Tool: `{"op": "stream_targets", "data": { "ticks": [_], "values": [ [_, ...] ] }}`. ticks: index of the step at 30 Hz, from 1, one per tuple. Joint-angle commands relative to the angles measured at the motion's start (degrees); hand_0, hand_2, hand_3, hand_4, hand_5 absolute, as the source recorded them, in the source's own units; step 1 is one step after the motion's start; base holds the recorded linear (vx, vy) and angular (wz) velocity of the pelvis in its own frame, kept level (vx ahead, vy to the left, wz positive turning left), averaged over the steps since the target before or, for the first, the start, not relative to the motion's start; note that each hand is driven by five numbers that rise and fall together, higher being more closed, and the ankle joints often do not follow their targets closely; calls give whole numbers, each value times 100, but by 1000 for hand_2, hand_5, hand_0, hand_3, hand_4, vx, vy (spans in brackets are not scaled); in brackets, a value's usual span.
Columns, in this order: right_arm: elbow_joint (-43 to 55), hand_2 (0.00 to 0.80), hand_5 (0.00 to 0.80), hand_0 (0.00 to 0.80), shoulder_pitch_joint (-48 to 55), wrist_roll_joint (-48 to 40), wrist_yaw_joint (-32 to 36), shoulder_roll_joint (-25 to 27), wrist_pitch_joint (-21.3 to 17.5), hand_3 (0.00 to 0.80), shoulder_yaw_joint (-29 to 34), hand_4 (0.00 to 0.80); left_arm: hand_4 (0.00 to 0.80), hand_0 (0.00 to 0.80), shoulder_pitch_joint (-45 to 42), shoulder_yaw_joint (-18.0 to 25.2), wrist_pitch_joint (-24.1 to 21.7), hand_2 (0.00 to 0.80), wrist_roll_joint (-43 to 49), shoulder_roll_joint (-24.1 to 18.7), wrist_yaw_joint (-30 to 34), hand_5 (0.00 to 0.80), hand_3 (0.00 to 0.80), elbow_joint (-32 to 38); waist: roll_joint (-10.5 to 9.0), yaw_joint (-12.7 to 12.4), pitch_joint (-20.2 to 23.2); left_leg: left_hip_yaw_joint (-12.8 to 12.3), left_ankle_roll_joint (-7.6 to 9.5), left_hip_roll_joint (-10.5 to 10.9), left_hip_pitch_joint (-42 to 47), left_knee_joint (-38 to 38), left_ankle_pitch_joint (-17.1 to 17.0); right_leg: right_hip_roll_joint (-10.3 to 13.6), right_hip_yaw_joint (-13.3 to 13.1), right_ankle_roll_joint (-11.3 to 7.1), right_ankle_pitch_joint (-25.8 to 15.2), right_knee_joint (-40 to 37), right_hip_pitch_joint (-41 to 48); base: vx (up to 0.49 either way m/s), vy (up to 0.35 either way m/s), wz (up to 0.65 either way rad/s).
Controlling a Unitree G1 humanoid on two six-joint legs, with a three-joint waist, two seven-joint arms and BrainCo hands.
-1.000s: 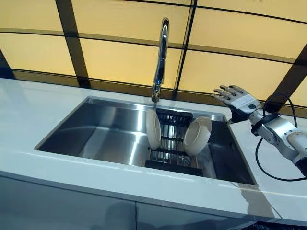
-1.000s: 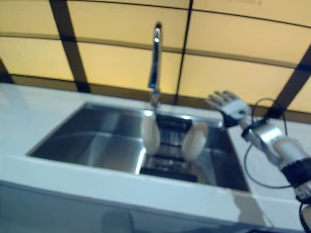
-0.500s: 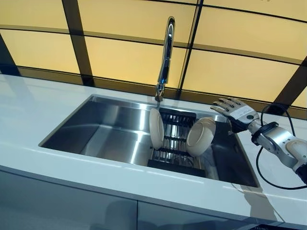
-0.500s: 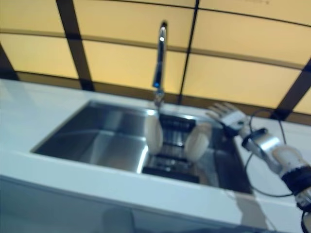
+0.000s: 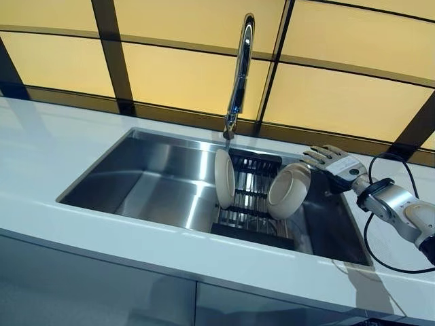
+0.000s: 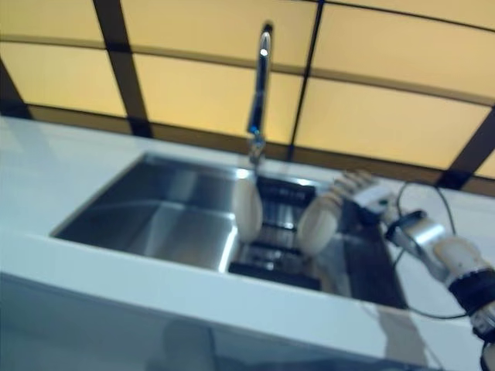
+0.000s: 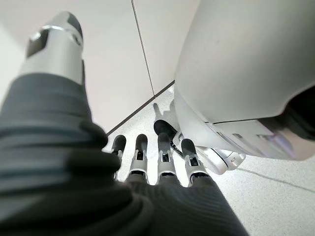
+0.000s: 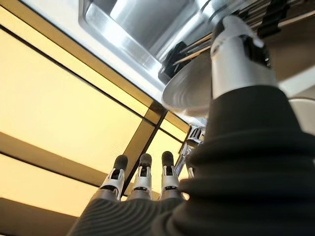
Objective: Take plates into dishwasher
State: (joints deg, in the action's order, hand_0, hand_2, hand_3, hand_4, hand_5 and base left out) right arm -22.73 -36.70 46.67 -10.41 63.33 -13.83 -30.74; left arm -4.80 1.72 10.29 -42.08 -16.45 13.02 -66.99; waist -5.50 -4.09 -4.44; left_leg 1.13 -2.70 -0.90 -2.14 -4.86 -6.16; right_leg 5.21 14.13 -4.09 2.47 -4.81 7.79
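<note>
Two cream plates stand in a black rack inside the steel sink. The left plate is upright on edge. The right plate leans with its underside facing the front. My right hand hovers open at the sink's right rim, fingers straight, just right of that plate's top edge and holding nothing. The right wrist view shows the plate's rim beside my thumb. My left hand shows only in its wrist view, open, hanging low by a white cabinet front.
A tall chrome faucet rises behind the rack, between the two plates. White countertop surrounds the sink. The sink's left half holds nothing. Yellow panels with dark frames form the back wall.
My right hand has come down from above the counter to the right plate's top edge. The camera has shifted a little; the plates have not moved.
</note>
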Motion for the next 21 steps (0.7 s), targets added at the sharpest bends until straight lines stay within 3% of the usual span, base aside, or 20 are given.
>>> {"op": "stream_targets", "data": {
  "ticks": [1, 21],
  "values": [
    [14, 0, 0, 0, -253, 78, -153, 105, 51, 0, -283, 0, 0, 0, 135, 12, -69, 0, -100, -125, 70, 0, 0, -75, 53, -247, -2, -147, -58, -180, 159, -14, 342, 221, 15, -440, -649, -19, -518, 0, 0, 0],
    [-217, 0, 0, 0, -448, 11, -342, 94, 244, 0, -610, 0, 0, 0, -12, 129, -218, 0, -459, -177, 29, 0, 0, -3, 179, -355, -166, -15, -74, -137, 0, -14, 273, 246, 92, -427, -637, -19, -616, -8, -2, 2]
  ]
}}
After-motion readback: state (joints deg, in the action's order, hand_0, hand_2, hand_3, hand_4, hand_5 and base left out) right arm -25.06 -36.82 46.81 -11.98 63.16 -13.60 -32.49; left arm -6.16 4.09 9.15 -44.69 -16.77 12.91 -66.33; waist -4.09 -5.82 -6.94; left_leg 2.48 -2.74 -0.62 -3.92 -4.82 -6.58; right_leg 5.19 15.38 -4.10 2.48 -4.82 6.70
